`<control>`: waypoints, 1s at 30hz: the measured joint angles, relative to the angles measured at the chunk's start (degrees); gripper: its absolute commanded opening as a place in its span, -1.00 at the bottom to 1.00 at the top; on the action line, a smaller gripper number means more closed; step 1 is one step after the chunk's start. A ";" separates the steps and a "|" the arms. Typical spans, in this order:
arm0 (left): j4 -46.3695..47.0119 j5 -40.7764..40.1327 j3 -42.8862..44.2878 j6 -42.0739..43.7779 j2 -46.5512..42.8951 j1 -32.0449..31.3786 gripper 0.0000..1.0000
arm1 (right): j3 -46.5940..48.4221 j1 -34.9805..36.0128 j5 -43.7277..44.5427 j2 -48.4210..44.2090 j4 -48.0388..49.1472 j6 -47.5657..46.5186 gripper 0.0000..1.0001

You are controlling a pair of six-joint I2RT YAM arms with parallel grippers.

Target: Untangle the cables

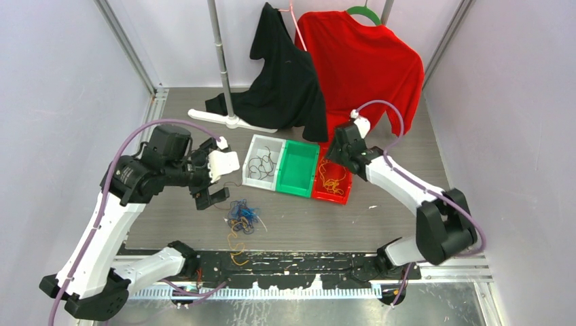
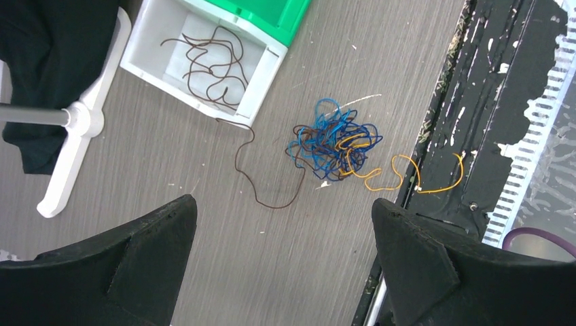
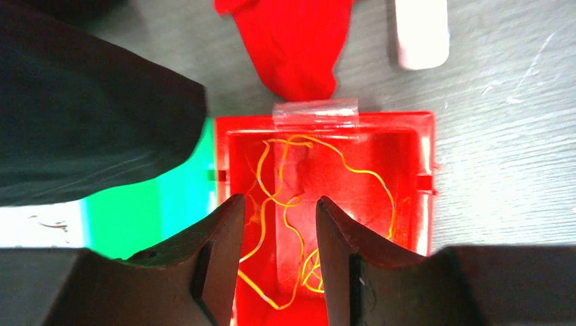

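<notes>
As sorting by colour looks the aim, L gripper: wide open, empty, aimed at tangle for next strand
Cables: blue/brown/orange tangle at front left of worktop; brown strands in white bin; orange strands in red bin
R gripper: half open, nothing held, over red bin
Worktop: grey woodgrain
Room: pale walls, shirts on rack at back

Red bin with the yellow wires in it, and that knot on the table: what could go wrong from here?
The right tool hangs open just above the yellow wires in the red bin; a strand might catch on it and ride back out. The knot mixes blue, brown and yellow, so pulling one wire could drag the whole clump. A brown wire trailing from the white bin might snag.
</notes>
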 measured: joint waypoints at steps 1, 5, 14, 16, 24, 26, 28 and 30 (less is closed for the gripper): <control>-0.02 -0.28 -0.24 0.02 0.15 0.00 0.99 | 0.00 0.00 0.85 -2.10 -0.13 -0.07 0.00; 0.00 -1.20 -1.53 0.02 0.72 0.00 0.99 | 0.48 0.63 3.37 -9.16 -0.33 -0.72 0.03; 0.09 -2.27 -4.44 0.87 1.51 2.62 0.99 | -0.55 20.94 4.22 -12.74 5.86 -6.32 0.00; 0.22 -1.81 -5.31 1.57 1.73 5.05 1.00 | -0.66 27.43 2.49 -10.47 8.85 -7.78 0.01; 1.33 2.71 -8.17 5.22 2.32 18.08 0.98 | -0.31 39.52 -8.22 6.58 20.09 -11.26 0.03; 1.60 4.15 -9.55 6.43 2.34 20.81 0.99 | 1.18 39.65 -10.51 10.38 20.46 -11.61 0.02; 1.79 5.14 -11.43 7.89 2.32 22.25 0.99 | 2.54 39.65 -12.17 12.94 20.74 -11.65 -0.01; 2.05 6.14 -13.86 9.97 1.92 22.53 0.98 | 2.75 39.65 -13.64 13.99 21.99 -11.58 -0.05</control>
